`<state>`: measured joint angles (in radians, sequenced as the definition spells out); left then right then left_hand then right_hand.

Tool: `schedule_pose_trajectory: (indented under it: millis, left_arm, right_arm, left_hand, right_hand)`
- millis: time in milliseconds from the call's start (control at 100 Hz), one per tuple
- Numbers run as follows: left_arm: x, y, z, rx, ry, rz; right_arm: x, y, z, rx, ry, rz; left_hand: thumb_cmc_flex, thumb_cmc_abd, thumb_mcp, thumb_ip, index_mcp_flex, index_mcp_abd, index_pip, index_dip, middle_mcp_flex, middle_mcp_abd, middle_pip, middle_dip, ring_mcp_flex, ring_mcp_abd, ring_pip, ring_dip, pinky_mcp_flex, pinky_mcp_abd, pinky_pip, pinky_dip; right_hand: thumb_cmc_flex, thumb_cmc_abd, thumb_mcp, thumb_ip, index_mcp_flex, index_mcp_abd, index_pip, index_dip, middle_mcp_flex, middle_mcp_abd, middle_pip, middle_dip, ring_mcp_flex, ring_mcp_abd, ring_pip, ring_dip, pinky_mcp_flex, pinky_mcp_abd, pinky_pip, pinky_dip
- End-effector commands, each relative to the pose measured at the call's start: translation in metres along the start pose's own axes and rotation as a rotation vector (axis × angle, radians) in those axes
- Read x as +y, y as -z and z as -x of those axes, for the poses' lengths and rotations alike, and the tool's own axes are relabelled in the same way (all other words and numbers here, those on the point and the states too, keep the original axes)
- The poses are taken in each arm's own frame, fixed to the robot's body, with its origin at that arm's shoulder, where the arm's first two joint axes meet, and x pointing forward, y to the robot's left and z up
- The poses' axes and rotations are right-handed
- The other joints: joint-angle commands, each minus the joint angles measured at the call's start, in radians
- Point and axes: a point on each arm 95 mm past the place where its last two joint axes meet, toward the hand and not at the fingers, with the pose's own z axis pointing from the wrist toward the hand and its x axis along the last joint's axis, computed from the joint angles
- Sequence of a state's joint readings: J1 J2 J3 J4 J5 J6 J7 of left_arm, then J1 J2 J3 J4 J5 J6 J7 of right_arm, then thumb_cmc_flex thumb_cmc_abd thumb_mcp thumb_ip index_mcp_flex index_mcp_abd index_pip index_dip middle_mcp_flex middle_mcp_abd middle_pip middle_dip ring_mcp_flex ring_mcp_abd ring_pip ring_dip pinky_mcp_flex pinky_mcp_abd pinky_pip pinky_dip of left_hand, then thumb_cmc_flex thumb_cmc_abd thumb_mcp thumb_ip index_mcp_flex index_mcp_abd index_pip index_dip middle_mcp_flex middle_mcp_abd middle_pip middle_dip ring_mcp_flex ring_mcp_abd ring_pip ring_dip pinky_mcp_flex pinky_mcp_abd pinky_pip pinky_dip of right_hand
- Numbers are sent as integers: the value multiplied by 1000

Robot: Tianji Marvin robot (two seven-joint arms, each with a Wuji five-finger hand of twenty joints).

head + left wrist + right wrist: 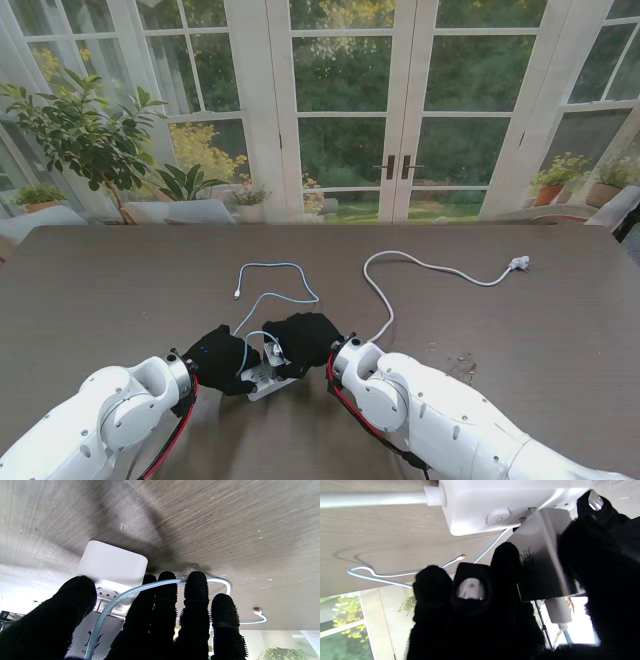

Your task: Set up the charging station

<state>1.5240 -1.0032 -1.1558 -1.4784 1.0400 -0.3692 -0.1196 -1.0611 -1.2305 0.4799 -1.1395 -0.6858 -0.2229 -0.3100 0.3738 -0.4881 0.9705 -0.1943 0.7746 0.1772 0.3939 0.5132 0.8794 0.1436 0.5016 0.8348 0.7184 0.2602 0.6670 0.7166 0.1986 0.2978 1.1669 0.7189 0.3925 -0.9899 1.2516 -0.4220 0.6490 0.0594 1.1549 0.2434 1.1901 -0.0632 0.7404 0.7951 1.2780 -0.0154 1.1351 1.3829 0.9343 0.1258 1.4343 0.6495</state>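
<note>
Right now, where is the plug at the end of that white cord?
In the stand's view the white plug lies on the table far to my right, away from both hands, near the far edge by the glass doors.

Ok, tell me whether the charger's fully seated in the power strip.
Not fully: the right wrist view shows bare prongs between the charger and the power strip.

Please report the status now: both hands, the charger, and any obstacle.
Left hand steadies white power strip. Right hand shut on grey charger, prongs at the strip's sockets, seating unclear. Blue cable drapes over left fingers.
</note>
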Motion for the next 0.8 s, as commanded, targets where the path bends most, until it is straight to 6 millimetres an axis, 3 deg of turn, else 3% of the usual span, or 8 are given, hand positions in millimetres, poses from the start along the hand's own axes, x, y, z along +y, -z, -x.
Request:
schedule_pose_trajectory:
  millis: [0, 340, 790]
  left_arm:
    - [28, 5, 0, -7, 12, 92]
    - [30, 6, 0, -6, 16, 94]
    - [33, 8, -2, 0, 23, 107]
  right_arm:
    - [-8, 0, -10, 19, -10, -28]
    - [-11, -2, -9, 23, -52, -37]
    - [-17, -6, -1, -3, -236, -86]
  left_hand:
    - [55, -91, -57, 36, -6, 7, 5, 2, -21, -3, 2, -6, -15, 6, -14, -7, -19, 17, -3, 20]
    - [51, -87, -62, 36, -5, 7, 5, 2, -20, -3, 1, -5, -15, 6, -14, -6, -19, 17, -3, 21]
    - [46, -81, -69, 35, -5, 5, 3, 2, -20, -5, 0, -6, -12, 4, -13, -5, -15, 17, -2, 21]
  right_hand:
    - [90, 153, 190, 57, 172, -447, 206, 114, 16, -21, 19, 5, 42, -41, 43, -630, 30, -62, 37, -8]
    - [105, 93, 224, 38, 219, -427, 208, 95, 60, 3, 26, 11, 45, -124, 82, -605, 116, -137, 25, -16]
    - [120, 51, 246, 29, 255, -414, 201, 82, 88, 18, 7, 13, 46, -131, 68, -607, 142, -149, 1, -13]
